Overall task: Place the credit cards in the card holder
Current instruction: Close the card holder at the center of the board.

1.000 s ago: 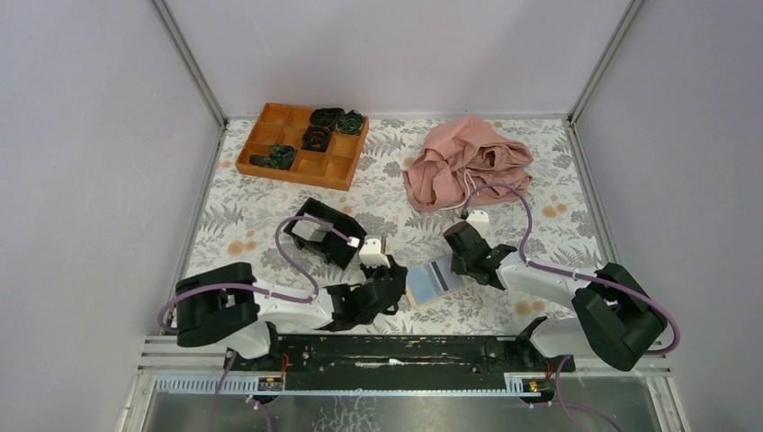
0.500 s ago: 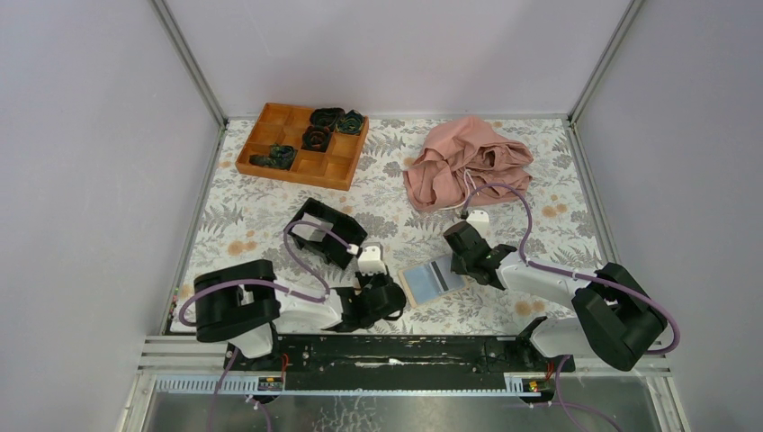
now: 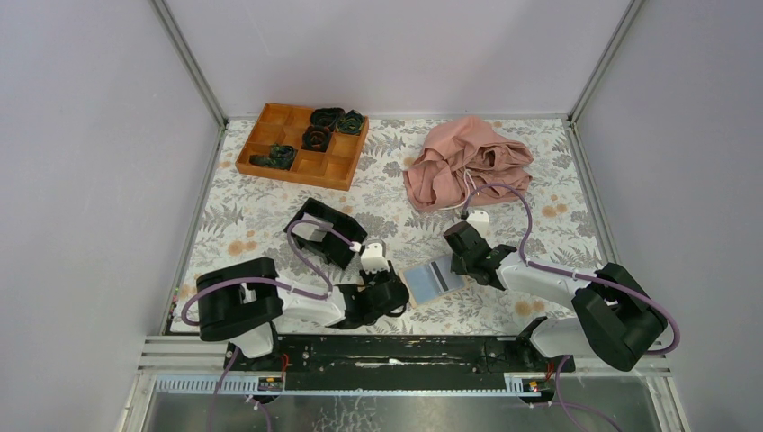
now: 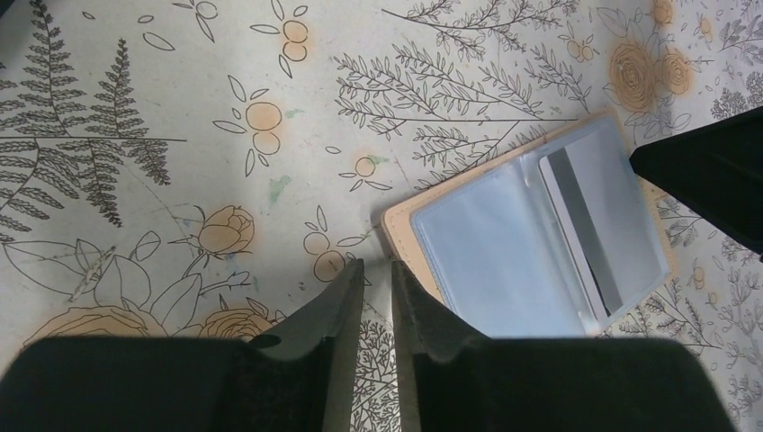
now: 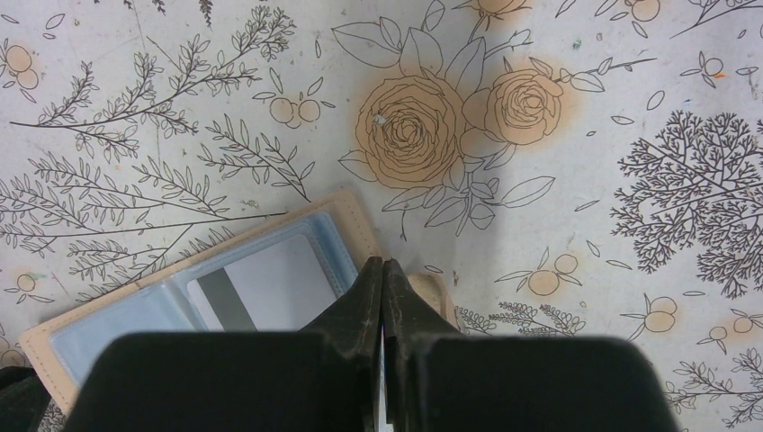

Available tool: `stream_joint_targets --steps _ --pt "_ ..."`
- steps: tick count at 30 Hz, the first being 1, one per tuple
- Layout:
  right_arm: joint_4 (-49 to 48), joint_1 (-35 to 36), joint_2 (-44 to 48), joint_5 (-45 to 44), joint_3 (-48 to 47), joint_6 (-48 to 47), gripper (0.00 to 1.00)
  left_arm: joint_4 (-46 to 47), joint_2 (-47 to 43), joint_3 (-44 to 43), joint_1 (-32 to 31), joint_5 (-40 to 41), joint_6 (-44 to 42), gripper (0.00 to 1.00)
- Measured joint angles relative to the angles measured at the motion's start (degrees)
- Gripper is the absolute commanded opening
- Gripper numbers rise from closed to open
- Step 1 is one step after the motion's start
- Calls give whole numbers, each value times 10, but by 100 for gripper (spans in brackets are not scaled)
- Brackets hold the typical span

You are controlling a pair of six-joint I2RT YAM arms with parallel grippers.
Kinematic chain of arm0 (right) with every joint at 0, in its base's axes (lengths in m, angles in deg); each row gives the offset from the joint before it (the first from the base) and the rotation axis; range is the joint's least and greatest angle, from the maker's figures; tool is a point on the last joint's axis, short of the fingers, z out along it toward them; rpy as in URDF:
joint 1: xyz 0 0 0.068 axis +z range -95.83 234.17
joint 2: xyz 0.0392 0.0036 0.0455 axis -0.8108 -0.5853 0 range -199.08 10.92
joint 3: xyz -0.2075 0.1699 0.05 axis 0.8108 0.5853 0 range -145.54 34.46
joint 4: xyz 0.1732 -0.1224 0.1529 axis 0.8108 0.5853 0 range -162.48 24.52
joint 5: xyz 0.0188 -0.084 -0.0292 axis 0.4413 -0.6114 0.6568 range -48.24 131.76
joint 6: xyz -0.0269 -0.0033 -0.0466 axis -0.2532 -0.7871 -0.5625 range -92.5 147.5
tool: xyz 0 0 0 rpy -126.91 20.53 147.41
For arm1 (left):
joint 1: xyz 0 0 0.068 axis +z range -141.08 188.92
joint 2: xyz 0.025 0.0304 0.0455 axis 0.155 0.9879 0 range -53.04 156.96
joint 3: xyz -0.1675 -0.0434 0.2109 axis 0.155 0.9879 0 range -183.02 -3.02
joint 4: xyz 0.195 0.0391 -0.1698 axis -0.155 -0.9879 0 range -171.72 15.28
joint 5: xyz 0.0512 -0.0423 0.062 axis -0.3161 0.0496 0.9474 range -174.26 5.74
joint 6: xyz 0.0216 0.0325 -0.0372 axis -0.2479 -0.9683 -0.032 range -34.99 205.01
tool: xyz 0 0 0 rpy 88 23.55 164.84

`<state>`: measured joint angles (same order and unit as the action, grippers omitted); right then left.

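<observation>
The tan card holder (image 3: 430,277) lies open on the flowered table between my two arms, its clear blue-grey sleeves facing up. One white credit card (image 4: 596,227) with a dark stripe sits inside the right sleeve and also shows in the right wrist view (image 5: 270,286). No loose card is in view. My left gripper (image 4: 376,266) is low by the holder's (image 4: 490,256) far left corner, empty, with its jaws a narrow gap apart. My right gripper (image 5: 382,263) is shut on the holder's (image 5: 117,324) right edge, where a tan flap curls up beside the fingers.
A black open box (image 3: 324,232) stands just behind my left arm. An orange-brown compartment tray (image 3: 301,144) with dark coiled items is at the back left. A crumpled pink cloth (image 3: 463,162) is at the back right. A metal rail runs along the near edge.
My left gripper has come down close to the table beside the holder's left edge. The right gripper and the holder have hardly moved.
</observation>
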<state>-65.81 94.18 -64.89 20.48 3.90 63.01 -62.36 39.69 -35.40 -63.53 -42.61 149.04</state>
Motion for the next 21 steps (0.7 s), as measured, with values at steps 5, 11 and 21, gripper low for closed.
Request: stream_joint_targets --steps 5,11,21 --pt "-1 0 0 0 0 0 0 5 -4 5 2 -9 21 32" --pt "-2 0 0 0 1 0 0 41 -7 25 5 -11 48 33" --pt "-11 0 -1 4 2 3 0 150 4 58 14 -49 73 35"
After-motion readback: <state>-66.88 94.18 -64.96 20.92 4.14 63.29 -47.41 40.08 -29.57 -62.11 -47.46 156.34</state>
